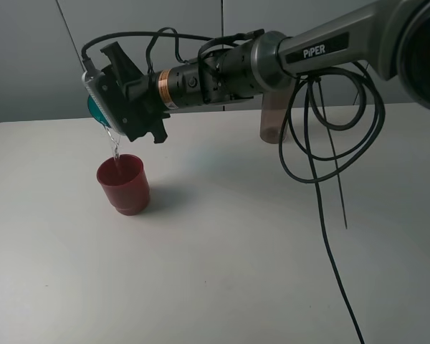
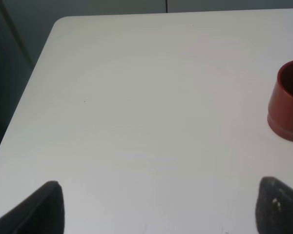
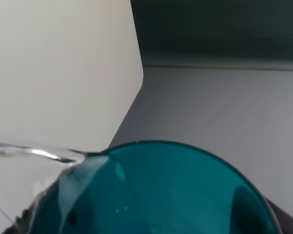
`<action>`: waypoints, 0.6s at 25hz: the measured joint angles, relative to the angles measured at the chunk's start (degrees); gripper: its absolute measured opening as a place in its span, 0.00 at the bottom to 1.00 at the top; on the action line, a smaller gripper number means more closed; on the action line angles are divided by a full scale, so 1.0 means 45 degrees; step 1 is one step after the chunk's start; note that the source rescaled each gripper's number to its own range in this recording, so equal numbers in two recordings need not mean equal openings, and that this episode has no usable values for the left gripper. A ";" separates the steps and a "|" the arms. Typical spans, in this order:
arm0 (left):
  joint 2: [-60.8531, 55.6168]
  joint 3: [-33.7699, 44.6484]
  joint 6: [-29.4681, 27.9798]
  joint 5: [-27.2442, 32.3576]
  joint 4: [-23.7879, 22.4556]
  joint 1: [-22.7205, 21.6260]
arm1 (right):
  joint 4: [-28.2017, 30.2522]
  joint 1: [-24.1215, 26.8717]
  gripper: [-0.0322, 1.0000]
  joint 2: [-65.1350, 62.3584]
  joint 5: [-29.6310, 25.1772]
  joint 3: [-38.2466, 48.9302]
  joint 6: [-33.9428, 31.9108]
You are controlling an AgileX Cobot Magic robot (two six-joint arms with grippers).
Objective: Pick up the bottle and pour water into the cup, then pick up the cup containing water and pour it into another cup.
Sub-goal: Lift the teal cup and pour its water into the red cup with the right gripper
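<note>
My right gripper [image 1: 112, 100] reaches across to the left side and is shut on the cup [image 1: 94, 109], a translucent teal tumbler tipped on its side. A thin stream of water [image 1: 115, 147] falls from the cup's rim into the dark red cup [image 1: 124, 185] standing directly below on the table. The lower part of the right wrist view is filled by the teal cup [image 3: 156, 195], with water [image 3: 36, 152] spilling over its edge. The smoky bottle [image 1: 274, 118] stands upright at the back, partly hidden behind the right arm. My left gripper [image 2: 161, 207] hangs open over bare table, left of the red cup [image 2: 288, 102].
The white table [image 1: 236, 258] spreads wide in front of and to the right of the red cup. Black cables [image 1: 322, 143] droop from the right arm and trail across the table toward its front edge. The table's far-left corner [image 2: 63, 22] shows in the left wrist view.
</note>
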State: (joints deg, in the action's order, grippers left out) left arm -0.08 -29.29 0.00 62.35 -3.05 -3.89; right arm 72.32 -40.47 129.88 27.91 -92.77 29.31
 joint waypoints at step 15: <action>0.0000 0.0000 0.0000 0.0000 0.0000 0.0000 | -0.0283 0.0000 0.12 0.0000 0.0000 0.0000 0.2829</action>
State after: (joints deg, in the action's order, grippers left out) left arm -0.08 -29.29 0.00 62.35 -3.05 -3.89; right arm 71.04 -40.47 129.88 27.91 -92.77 42.04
